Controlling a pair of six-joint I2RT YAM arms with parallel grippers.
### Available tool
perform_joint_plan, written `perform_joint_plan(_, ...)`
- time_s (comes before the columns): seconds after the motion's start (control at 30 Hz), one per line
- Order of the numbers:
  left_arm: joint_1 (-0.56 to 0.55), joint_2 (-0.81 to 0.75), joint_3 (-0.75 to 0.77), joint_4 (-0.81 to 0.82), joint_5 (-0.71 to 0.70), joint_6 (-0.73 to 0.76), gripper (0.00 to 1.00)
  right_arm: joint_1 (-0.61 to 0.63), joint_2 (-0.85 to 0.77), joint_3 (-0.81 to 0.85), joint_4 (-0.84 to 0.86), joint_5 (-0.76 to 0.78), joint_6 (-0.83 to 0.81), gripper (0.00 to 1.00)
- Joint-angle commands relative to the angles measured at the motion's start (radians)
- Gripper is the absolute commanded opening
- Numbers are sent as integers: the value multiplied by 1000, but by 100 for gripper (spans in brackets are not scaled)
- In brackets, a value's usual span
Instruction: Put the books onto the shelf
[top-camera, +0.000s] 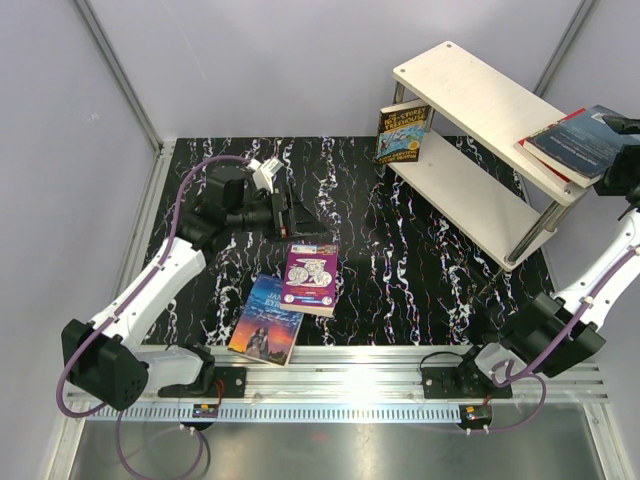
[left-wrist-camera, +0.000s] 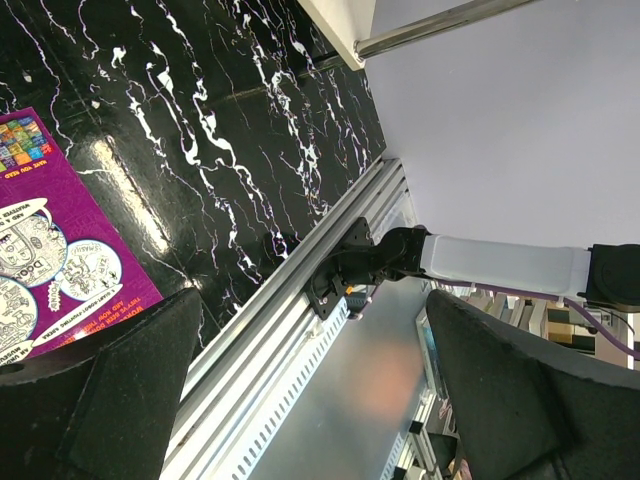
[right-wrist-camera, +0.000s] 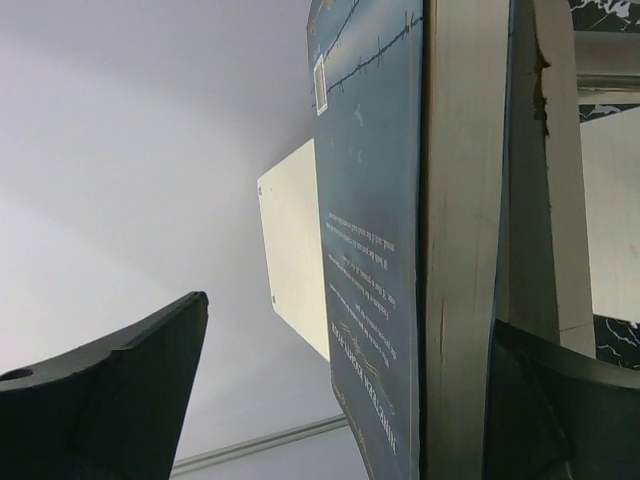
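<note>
The grey-blue book (top-camera: 585, 140) lies flat on the top board of the shelf (top-camera: 480, 90), on top of a red book (top-camera: 541, 160); both sit at the right end and stick out past the edge. The right fingers (right-wrist-camera: 110, 400) are spread wide on either side of the grey-blue book (right-wrist-camera: 370, 250) and are not pinching it; one finger is well away from the cover and the other is close to the page side. The good way now is to close the right fingers on the grey-blue book and set it better on the board, slowly, so no finger bumps the part that hangs over; a knock there could tip both books off. A soft push further onto the board would make them safer. A blue-yellow book (top-camera: 403, 132) leans at the shelf's other end. The purple book (top-camera: 310, 277) and the Jane Eyre book (top-camera: 265, 318) lie on the tabletop (top-camera: 400, 250), overlapping; the left fingers (left-wrist-camera: 120, 400) are spread near them and hold nothing.
</note>
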Motion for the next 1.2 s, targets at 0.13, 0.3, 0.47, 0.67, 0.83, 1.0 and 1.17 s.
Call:
perform_joint_plan(0.13, 6, -6, -1, 41, 36, 5, 99, -16, 33, 190, -261, 51, -110, 100)
perform_joint_plan(0.3, 5, 9, -7, 35, 40, 7, 99, -24, 178, 575, -699, 255, -332, 100)
perform_joint_plan(0.47, 5, 38, 12, 19, 54, 13, 99, -26, 283, 644, -874, 219, -454, 100)
perform_joint_plan(0.67, 5, 62, 42, -20, 63, 39, 99, -26, 271, 439, -877, 108, -568, 100)
perform_joint_plan(0.83, 5, 63, 24, -10, 71, 30, 99, -26, 239, 403, -869, 88, -570, 100)
perform_joint_plan(1.0, 5, 55, 16, -16, 79, 35, 99, -26, 205, 411, -882, 143, -574, 100)
perform_joint_plan(1.17, 5, 62, 18, -27, 86, 47, 99, -26, 169, 419, -883, 148, -573, 100)
